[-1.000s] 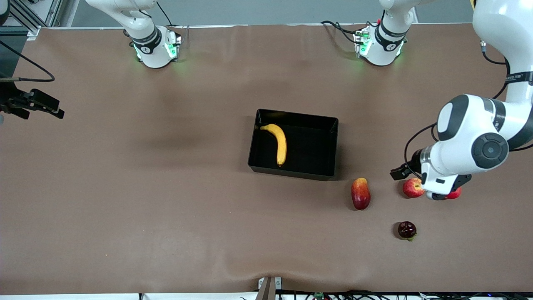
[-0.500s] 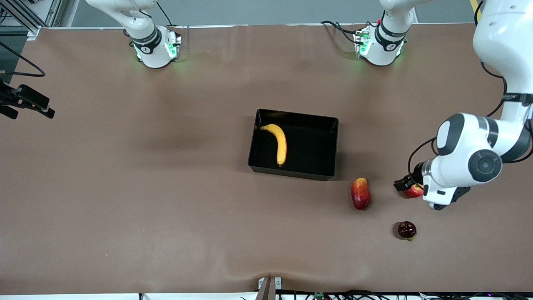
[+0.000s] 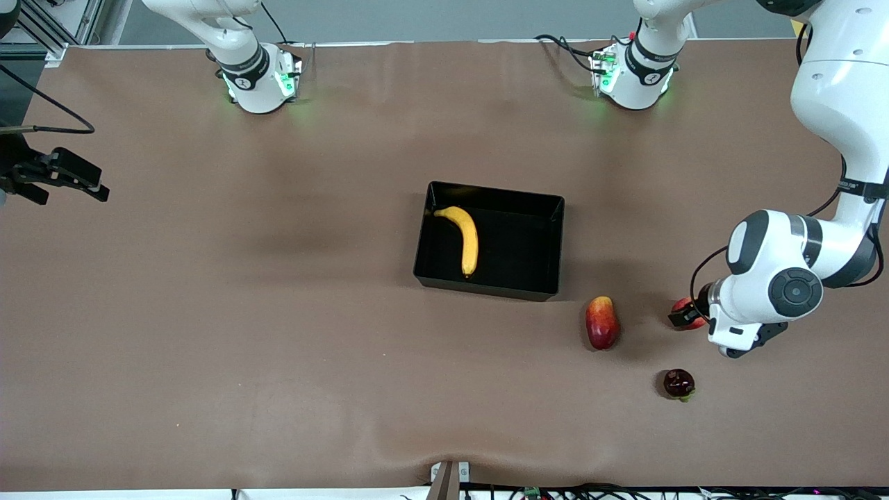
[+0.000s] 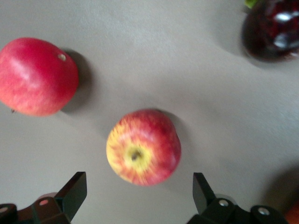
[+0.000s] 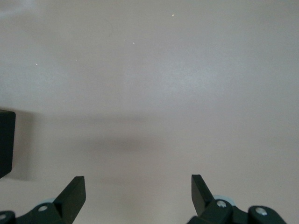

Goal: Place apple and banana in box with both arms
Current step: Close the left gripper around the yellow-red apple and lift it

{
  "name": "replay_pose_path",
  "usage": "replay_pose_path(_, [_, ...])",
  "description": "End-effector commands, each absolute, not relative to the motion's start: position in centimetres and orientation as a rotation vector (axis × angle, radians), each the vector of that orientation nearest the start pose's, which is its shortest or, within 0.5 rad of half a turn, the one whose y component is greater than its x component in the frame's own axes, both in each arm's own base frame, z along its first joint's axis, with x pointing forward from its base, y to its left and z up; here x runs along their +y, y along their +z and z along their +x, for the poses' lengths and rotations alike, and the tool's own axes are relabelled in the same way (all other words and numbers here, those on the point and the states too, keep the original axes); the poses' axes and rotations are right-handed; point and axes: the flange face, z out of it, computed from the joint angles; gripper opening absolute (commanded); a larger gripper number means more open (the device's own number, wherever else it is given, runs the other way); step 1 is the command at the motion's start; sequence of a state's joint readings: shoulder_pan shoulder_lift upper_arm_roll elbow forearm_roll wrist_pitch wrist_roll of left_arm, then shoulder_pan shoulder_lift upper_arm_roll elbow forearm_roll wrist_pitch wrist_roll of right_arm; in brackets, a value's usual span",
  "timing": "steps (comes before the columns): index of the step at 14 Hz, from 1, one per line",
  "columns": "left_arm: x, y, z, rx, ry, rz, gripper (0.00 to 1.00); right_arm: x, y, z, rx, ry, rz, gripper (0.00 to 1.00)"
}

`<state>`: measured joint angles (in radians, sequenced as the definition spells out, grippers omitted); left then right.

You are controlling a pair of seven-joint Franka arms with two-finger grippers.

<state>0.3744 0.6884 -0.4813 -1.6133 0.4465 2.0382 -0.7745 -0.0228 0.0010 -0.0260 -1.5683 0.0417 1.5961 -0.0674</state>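
Red-yellow streaked apple (image 4: 143, 147) on table, below and ahead of left gripper's (image 4: 139, 192) wide jaws; right gripper (image 5: 138, 195) wide.

in the front view the left arm's wrist covers most of the apple (image 3: 680, 306) near the table's left-arm end, and the left gripper (image 4: 139, 189) itself is partly hidden there. the left wrist view cuts off a dark red fruit (image 4: 273, 28) at its edge. the right arm (image 3: 48, 173) runs off the frame.
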Motion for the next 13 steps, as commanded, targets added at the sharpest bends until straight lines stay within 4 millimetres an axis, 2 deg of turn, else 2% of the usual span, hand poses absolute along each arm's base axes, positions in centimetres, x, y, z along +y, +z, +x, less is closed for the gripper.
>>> replay_pose_path(1, [0.1, 23.9, 67.4, -0.684, 0.165, -2.941, 1.0, -2.3, 63.2, 55.9, -0.033, -0.057, -3.097, 1.0])
replay_pose_path(3, [-0.8, 22.9, 67.7, -0.676, 0.147, -2.969, 1.0, -2.5, 63.3, 55.8, -0.026, -0.05, -3.097, 1.0])
replay_pose_path(8, [0.3, 20.8, 67.8, -0.682, 0.136, -2.989, 1.0, -3.1, 63.6, 55.6, -0.019, -0.053, -3.113, 1.0])
replay_pose_path(9, [0.2, 20.7, 67.7, -0.679, 0.138, -2.989, 0.81, -3.3, 63.5, 55.5, -0.017, -0.051, -3.113, 1.0])
replay_pose_path(11, [0.2, 20.7, 67.5, -0.703, 0.153, -2.978, 0.13, -3.4, 63.5, 55.5, -0.015, -0.046, -3.114, 1.0])
replay_pose_path(12, [0.1, 21.1, 67.4, -0.713, 0.156, -2.977, 0.0, -3.4, 63.5, 55.5, -0.012, -0.042, -3.113, 1.0])
replay_pose_path(13, [0.1, 21.8, 67.3, -0.71, 0.166, -2.968, 0.0, -3.2, 63.3, 55.3, -0.015, -0.011, -3.111, 1.0])
